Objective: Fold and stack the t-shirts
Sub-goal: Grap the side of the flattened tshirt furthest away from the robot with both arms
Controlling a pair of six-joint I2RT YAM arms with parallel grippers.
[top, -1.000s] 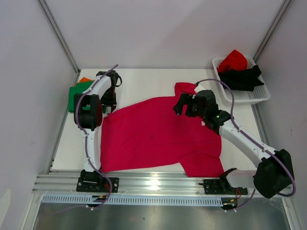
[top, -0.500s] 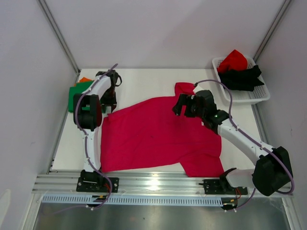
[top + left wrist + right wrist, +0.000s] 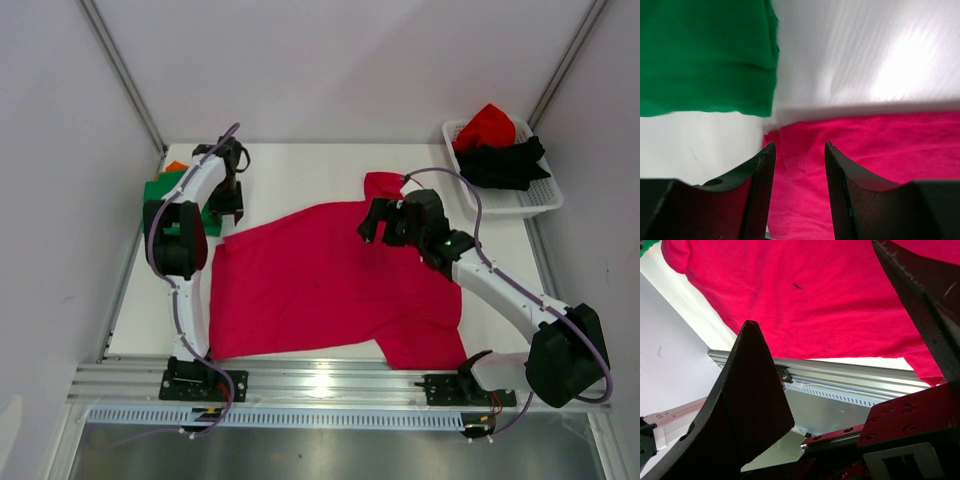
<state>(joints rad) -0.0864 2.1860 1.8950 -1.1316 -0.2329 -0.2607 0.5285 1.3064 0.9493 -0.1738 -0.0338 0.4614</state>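
I count twelve o'clock as straight away from my bases. The magenta t-shirt (image 3: 330, 280) lies spread flat across the middle of the table (image 3: 300, 170), opened out so its edges can be taken up, and I judge it the shirt to fold now. My left pincer (image 3: 228, 212) hangs over its ten o'clock corner, fingers partly apart and clamped on nothing. In the wrist view the pink edge shows through the gap, just beyond the tips. Just past that corner, toward nine o'clock, sits the folded green t-shirt (image 3: 157, 192), with an orange t-shirt (image 3: 177, 166) showing at its far edge. I take that to be the stack, set aside at the table's edge. My right pincer (image 3: 370, 222) hovers over the shirt's one o'clock part, near the sleeve, fingers wide apart and empty, clear of the cloth. The red t-shirt (image 3: 487, 125) and black t-shirt (image 3: 505, 162) lie bunched in the white basket (image 3: 548, 203) at two o'clock.
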